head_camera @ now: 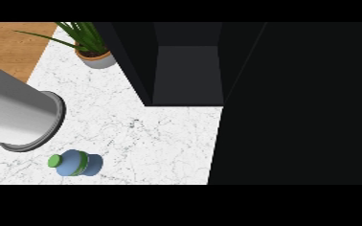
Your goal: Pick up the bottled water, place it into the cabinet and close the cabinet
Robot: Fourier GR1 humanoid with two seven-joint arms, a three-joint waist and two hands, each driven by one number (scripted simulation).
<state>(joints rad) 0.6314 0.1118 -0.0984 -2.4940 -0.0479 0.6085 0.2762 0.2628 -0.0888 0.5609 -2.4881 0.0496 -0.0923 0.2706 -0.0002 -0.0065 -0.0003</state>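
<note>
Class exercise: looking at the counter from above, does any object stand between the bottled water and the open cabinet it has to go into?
Nothing visible does. The bottled water stands at the lower left; bare marble counter runs to the open cabinet. The grey cylinder and potted plant sit left of that path.

white marble-look counter [163, 139] — matt black cabinet [187, 72] — brushed-metal cylinder [25, 115]

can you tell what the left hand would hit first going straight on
No, neither hand shows. The grey cylinder at left is a metal object standing on the counter, with the bottle below it.
</note>
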